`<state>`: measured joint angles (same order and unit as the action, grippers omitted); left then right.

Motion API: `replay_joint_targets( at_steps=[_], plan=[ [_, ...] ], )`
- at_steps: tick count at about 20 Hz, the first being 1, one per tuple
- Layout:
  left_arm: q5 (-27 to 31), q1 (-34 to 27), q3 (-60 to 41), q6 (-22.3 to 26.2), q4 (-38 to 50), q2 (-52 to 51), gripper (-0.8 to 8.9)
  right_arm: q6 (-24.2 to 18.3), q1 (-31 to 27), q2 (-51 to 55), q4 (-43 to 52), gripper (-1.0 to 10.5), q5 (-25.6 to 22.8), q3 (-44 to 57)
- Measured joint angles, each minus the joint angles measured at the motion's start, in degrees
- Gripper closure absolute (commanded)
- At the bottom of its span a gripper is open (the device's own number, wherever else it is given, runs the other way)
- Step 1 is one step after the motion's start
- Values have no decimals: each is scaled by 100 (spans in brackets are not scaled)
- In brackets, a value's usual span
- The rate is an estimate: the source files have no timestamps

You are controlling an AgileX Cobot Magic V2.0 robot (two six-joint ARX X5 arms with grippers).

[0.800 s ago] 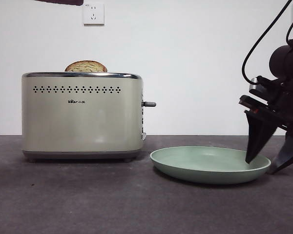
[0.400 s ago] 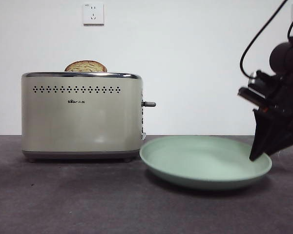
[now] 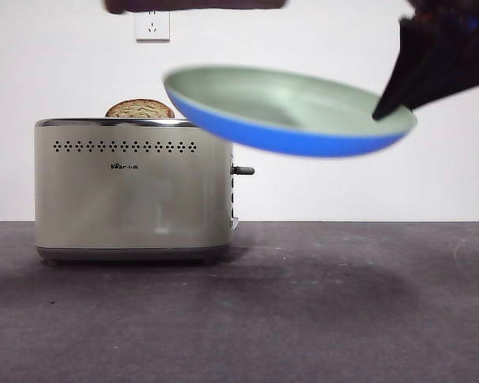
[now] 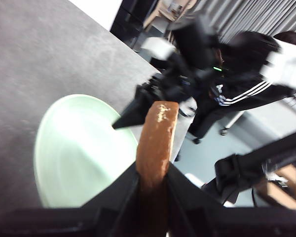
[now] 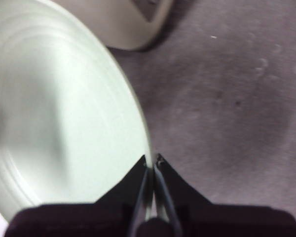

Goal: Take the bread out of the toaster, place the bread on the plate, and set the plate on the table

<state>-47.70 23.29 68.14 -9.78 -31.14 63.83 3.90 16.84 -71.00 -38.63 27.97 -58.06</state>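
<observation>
The right gripper [image 5: 152, 165] pinches the rim of the pale mint-green plate [image 3: 279, 100] between its 2 black jaws and holds it in the air, tilted, high above the dark grey table [image 3: 303, 319]. In the front view the plate's underside looks blue, and its raised edge hangs beside the top of the cream-beige toaster [image 3: 132, 187], near it. A darker, speckled slice [image 3: 140, 108] pokes from the toaster's slot. The left gripper [image 4: 152, 170] is clamped on the bread [image 4: 155, 143], a tan slice seen edge-on with brown crust, held upright above the plate. The toaster stands on the table below a wall socket [image 3: 152, 25].
</observation>
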Motion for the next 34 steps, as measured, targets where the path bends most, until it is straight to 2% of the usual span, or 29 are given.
replay_joint_targets(
  at_steps=[7, 9, 11, 12, 14, 15, 26, 34],
  plan=[
    [415, 597, 0, -275, 363, 1252, 821, 238, 573, 129, -70, 964, -15, 0],
    [789, 686, 0, -293, 382, 1506, 818, 262, 645, 129, -74, 964, -55, 0],
    [861, 699, 0, -299, 372, 1722, 796, 275, 647, 129, -94, 964, -83, 0],
    [962, 702, 0, -317, 304, 1792, 694, 278, 645, 127, -120, 964, -96, 0],
    [1281, 745, 0, -356, 98, 1821, 362, 282, 645, 125, -136, 964, -98, 0],
    [1384, 791, 2, -358, 85, 1821, 301, 299, 645, 122, -153, 964, -103, 0],
    [1392, 992, 111, -380, 15, 1779, 304, 417, 645, 120, -490, 963, -138, 0],
    [1451, 988, 1311, -278, -763, 1779, 306, 382, 634, 122, -570, 963, -50, 0]
  ],
)
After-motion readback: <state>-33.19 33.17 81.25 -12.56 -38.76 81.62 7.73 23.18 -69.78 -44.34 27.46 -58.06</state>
